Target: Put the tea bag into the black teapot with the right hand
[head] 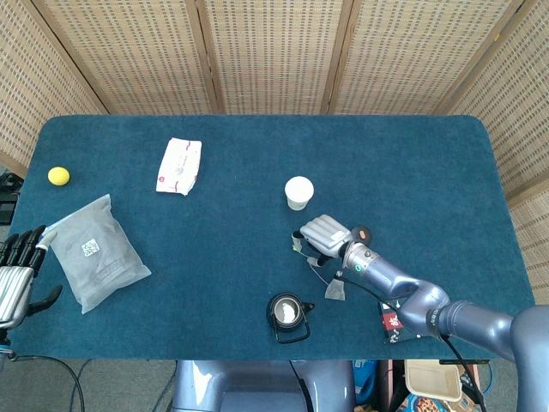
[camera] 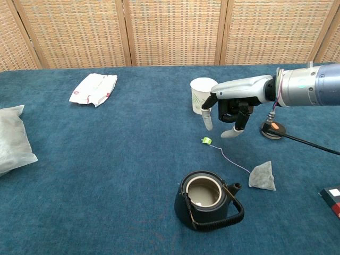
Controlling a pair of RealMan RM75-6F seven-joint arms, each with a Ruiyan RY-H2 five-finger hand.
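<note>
The grey tea bag (camera: 262,177) (head: 334,291) lies on the blue cloth, right of the black teapot (camera: 206,198) (head: 287,315), whose top is uncovered. A thin string runs from the bag to a green tag (camera: 206,141). My right hand (camera: 229,109) (head: 321,235) hovers just above that tag with its fingers pointing down and apart, holding nothing. In the head view the hand hides the tag. My left hand (head: 17,273) hovers above the table's near left corner, fingers spread, empty.
A paper cup (camera: 202,95) stands just behind my right hand. The black teapot lid with an orange knob (camera: 272,129) lies to its right. A white packet (camera: 94,87), a grey pouch (head: 95,252), a yellow ball (head: 58,176) and a dark box (head: 400,314) lie around.
</note>
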